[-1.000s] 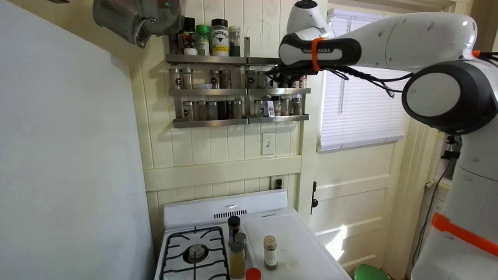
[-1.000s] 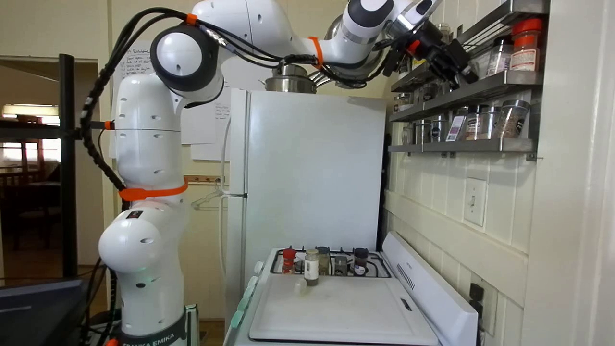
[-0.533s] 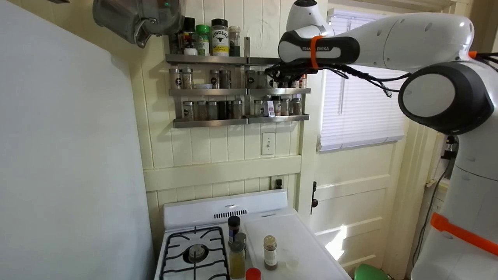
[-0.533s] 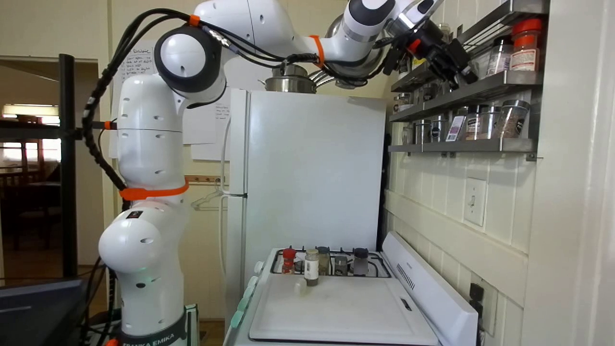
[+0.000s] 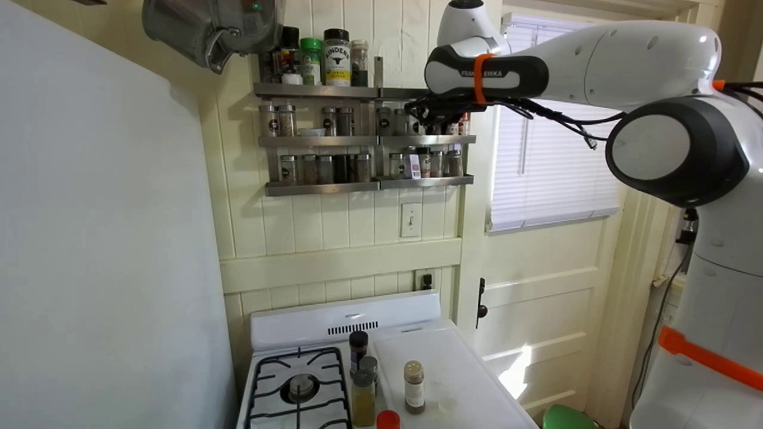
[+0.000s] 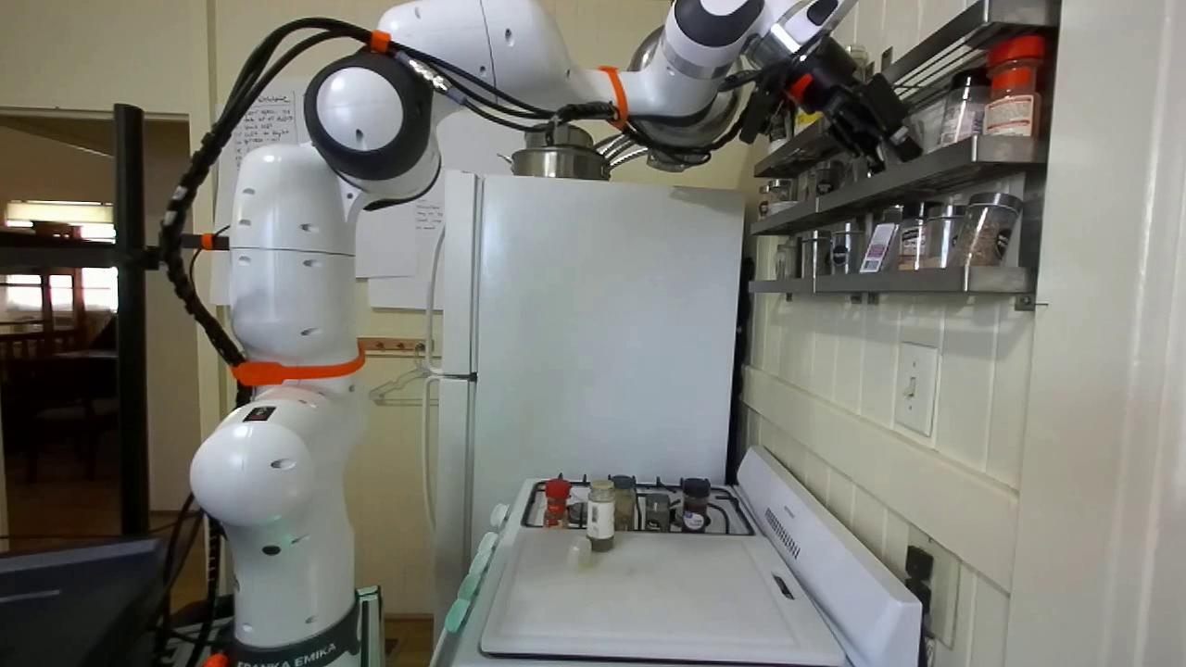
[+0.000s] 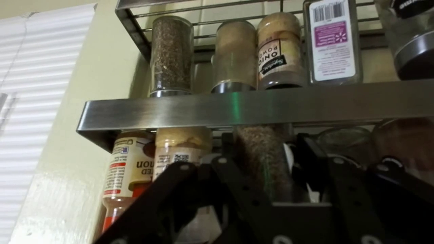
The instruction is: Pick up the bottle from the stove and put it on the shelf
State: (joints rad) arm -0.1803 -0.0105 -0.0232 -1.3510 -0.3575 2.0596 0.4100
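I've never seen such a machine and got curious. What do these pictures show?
A single robot arm ending in a gripping tool. Two pictures come from cameras standing outside it; both exterior views show the tool at a steel wall shelf above a stove. The wrist view, from a camera on the arm itself, appears upside down. On the stove are five capped bottles and a small pale object. The tool appears closed on a clear jar of brown, speckled contents at the shelf.
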